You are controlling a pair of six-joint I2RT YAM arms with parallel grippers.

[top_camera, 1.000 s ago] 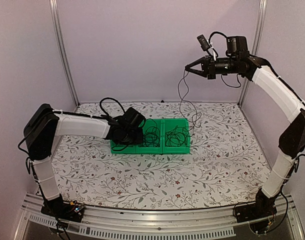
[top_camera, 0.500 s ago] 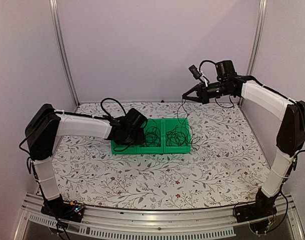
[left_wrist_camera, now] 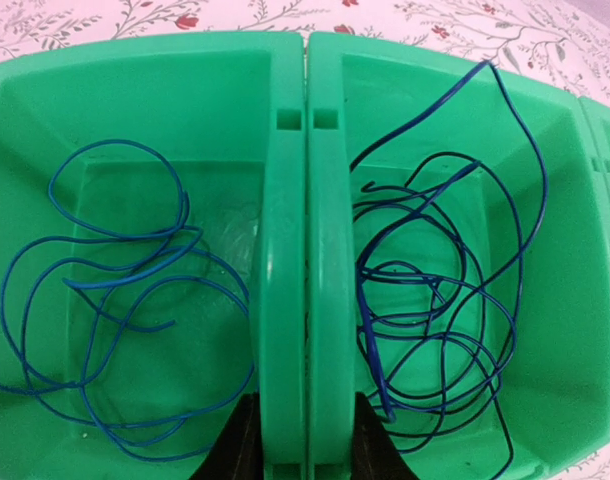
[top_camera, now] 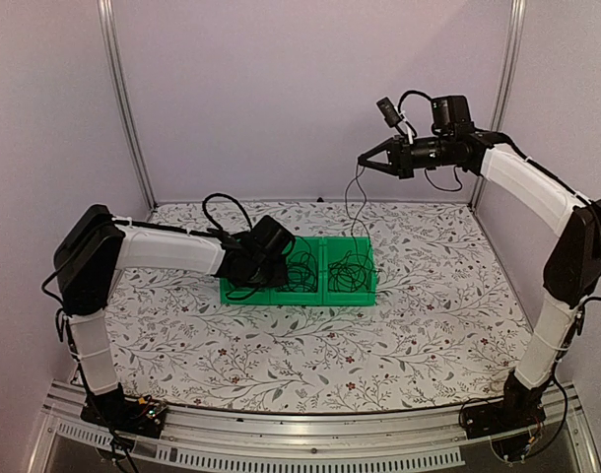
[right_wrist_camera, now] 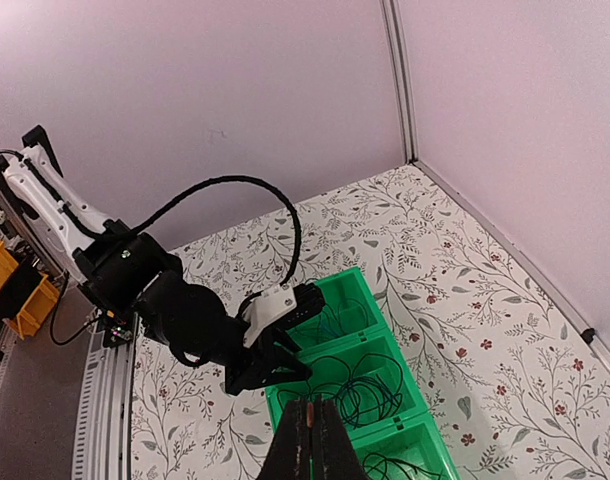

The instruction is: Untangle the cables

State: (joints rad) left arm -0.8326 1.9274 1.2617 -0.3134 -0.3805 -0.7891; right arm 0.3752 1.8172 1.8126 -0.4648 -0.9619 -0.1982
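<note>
Three joined green bins (top_camera: 325,293) sit mid-table. My left gripper (top_camera: 277,258) is shut on the double wall (left_wrist_camera: 307,250) between the left and middle bins, one finger (left_wrist_camera: 237,445) on each side. A blue cable (left_wrist_camera: 115,300) lies coiled in the left bin. Dark cables (left_wrist_camera: 440,300) lie in the middle bin. My right gripper (top_camera: 363,160) is raised above the bins, shut on a thin black cable (top_camera: 347,202) that hangs down into the right bin, where more loops (top_camera: 350,266) lie. In the right wrist view the gripper (right_wrist_camera: 307,425) is shut on the cable.
The floral tablecloth (top_camera: 310,355) surrounds the bins. Pale walls and metal posts (top_camera: 123,99) enclose the table at the back and sides. The left arm's thick black cable (top_camera: 222,205) loops above its wrist.
My right gripper dropped lower with the cable, then rose part of the way back. The bins and my left gripper shifted slightly to the right.
</note>
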